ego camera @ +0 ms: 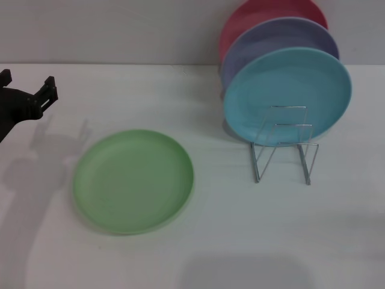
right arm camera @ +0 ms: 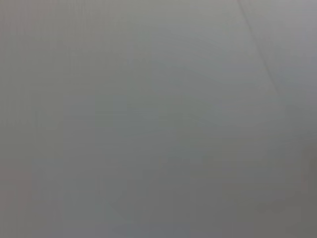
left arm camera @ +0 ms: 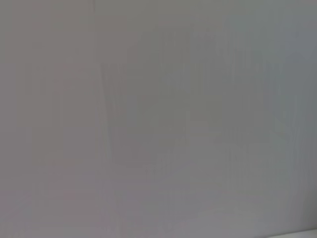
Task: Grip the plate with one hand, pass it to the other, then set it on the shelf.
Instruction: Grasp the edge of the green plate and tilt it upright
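The light green plate (ego camera: pixel 133 180) lies flat on the white table in the head view, left of centre. My left gripper (ego camera: pixel 27 87) hangs at the far left edge, above and behind the plate, apart from it, with its two black fingers spread and empty. The silver wire shelf (ego camera: pixel 284 144) stands to the right of the plate, with free loops at its front. My right gripper is out of view. Both wrist views show only blank grey surface.
A sky-blue plate (ego camera: pixel 287 95), a lavender plate (ego camera: pixel 278 42) and a red plate (ego camera: pixel 264 15) stand upright in the shelf's back slots. A grey wall rises behind the table (ego camera: pixel 240 241). Shadows fall on the table's left and front.
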You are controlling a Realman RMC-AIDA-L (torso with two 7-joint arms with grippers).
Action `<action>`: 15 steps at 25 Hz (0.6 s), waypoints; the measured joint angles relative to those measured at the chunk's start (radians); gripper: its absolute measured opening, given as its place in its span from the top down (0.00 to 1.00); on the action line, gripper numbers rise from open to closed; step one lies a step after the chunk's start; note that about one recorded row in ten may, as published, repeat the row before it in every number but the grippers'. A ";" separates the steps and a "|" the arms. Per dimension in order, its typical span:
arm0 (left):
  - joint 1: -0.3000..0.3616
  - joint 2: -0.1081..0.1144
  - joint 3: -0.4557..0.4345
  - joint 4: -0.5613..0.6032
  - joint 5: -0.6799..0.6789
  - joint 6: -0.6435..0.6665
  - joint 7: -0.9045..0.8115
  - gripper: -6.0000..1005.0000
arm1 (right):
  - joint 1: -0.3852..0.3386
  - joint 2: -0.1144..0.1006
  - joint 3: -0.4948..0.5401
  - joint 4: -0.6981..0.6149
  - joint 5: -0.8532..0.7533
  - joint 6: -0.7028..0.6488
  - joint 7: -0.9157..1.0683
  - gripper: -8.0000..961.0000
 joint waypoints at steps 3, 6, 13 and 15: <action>0.000 -0.019 -0.028 0.025 0.000 -0.069 0.020 0.20 | 0.001 0.000 0.000 0.000 0.000 0.004 0.000 0.13; -0.006 -0.028 -0.051 0.041 0.000 -0.129 0.023 0.20 | 0.002 0.000 0.000 0.000 0.000 0.005 0.000 0.13; -0.070 -0.066 -0.166 0.096 -0.010 -0.408 0.061 0.20 | 0.000 0.000 0.000 0.001 0.000 0.001 0.000 0.13; -0.070 -0.066 -0.166 0.096 -0.010 -0.408 0.061 0.20 | -0.001 0.000 0.000 0.002 0.000 0.000 0.000 0.13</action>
